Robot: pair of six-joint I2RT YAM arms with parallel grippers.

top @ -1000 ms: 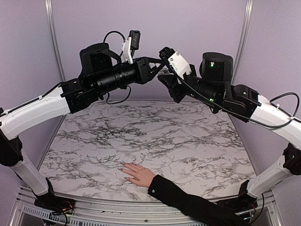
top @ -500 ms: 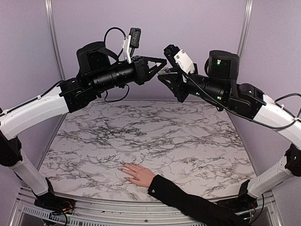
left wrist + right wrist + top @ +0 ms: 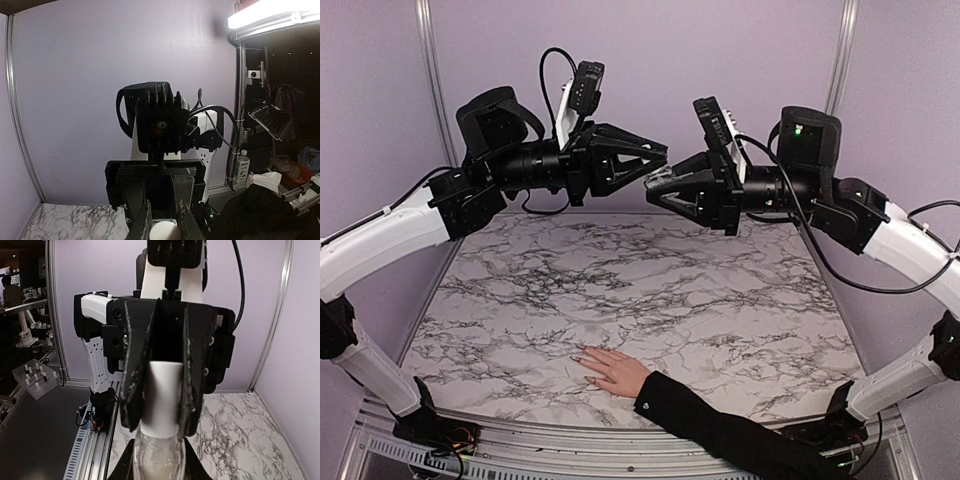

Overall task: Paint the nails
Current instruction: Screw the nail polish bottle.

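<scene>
Nails (image 3: pixel 578 357): tiny ovals at the fingertips of a pale hand (image 3: pixel 615 372) lying flat on the table (image 3: pixel 670 290). It sits at the near edge, a little left of centre, with a black sleeve (image 3: pixel 720 425) behind it. They are well below both arms and nothing touches them.
Left gripper (image 3: pixel 658 158): held high over the far side of the table, its jaws clamped on the sides of a white cap (image 3: pixel 161 390).
Bottle (image 3: pixel 156 460): clear glass, directly under the cap and end-on to the right wrist view.
Right gripper (image 3: pixel 652 186): nose to nose with the left one, jaws closed on the bottle.
Handling: the nails look hard and smooth, and they sit on the fingers of a dummy hand, though I'd still use only the lightest touch. The glass looks slippery and breakable.
Hold: I would not grip the nails at all. Take the cap by its sides and the bottle by its body, and let only the brush reach the hand.
Change: a second ago the grippers met at a slant and the left jaws stood slightly apart. Now both wrists have rolled and lie nearly level, and the left jaws have closed. The hand has not moved.
</scene>
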